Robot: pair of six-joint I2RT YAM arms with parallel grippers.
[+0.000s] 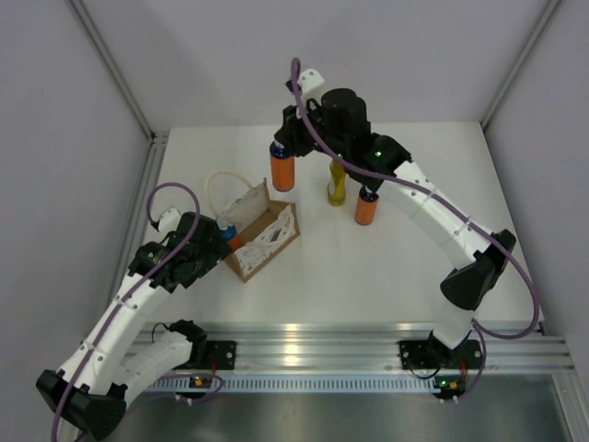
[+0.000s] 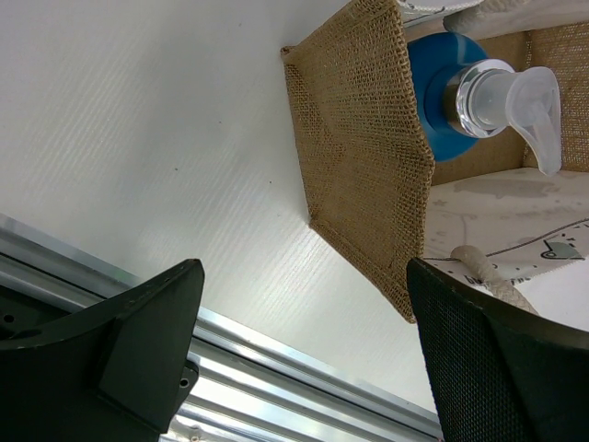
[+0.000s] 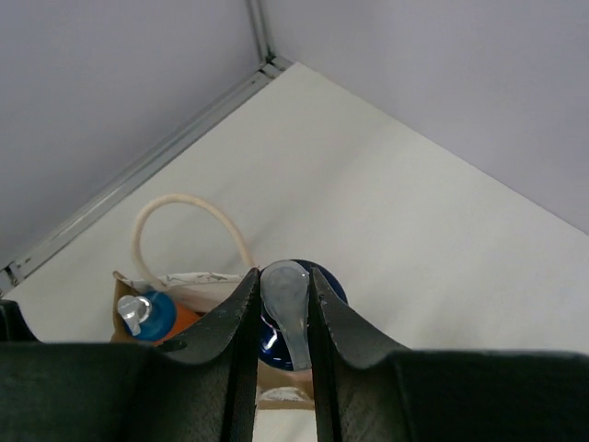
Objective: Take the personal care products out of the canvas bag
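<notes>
The canvas bag (image 1: 264, 238) stands upright left of centre, its white loop handle (image 1: 221, 189) behind it. One orange bottle with a blue top (image 1: 230, 234) is still inside it and also shows in the left wrist view (image 2: 460, 101). My right gripper (image 1: 283, 140) is shut on the clear pump top (image 3: 287, 308) of another orange bottle (image 1: 282, 171), held upright beyond the bag. My left gripper (image 2: 304, 313) is open and empty at the bag's burlap end (image 2: 368, 157). A yellow bottle (image 1: 337, 185) and a third orange bottle (image 1: 366, 208) stand at centre. The pale bottle is hidden.
The right arm (image 1: 433, 207) arches over the standing bottles. An aluminium rail (image 1: 304, 336) runs along the table's near edge. Grey walls close in the left, right and back, with a frame post (image 1: 115, 69) at the back left.
</notes>
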